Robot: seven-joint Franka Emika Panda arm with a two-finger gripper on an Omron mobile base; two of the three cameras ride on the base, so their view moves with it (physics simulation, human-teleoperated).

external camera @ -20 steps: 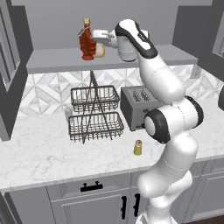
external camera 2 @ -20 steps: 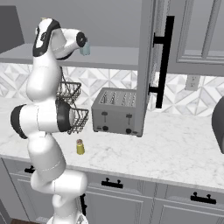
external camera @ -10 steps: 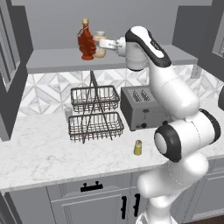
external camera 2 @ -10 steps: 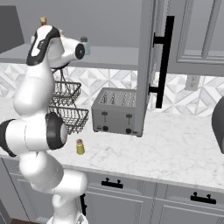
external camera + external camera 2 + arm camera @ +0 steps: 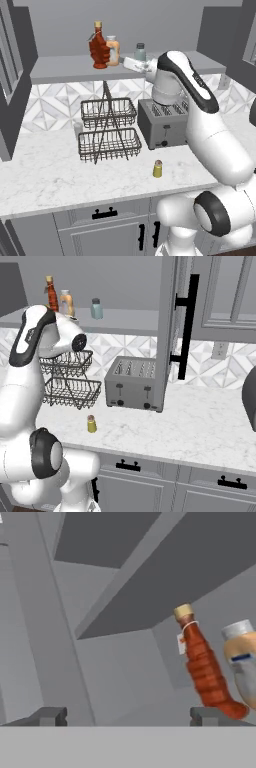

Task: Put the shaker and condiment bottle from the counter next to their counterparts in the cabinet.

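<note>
The dark red condiment bottle stands upright on the cabinet shelf, right beside the orange white-capped bottle. The pale teal shaker stands further right on the same shelf. My gripper hovers at the shelf's front edge, just right of the two bottles, open and empty. In the hand view the fingertips are spread wide, with the condiment bottle and orange bottle ahead to the right. The yellow-green shaker stands on the counter, also visible as shaker.
A two-tier wire basket rack and a toaster stand on the counter below the shelf. The open cabinet door with its black handle hangs to the right. Lower drawers run along the counter front.
The gripper has opened and let go of the condiment bottle, which now stands on the shelf. The hand has drawn back to the right, away from it.
</note>
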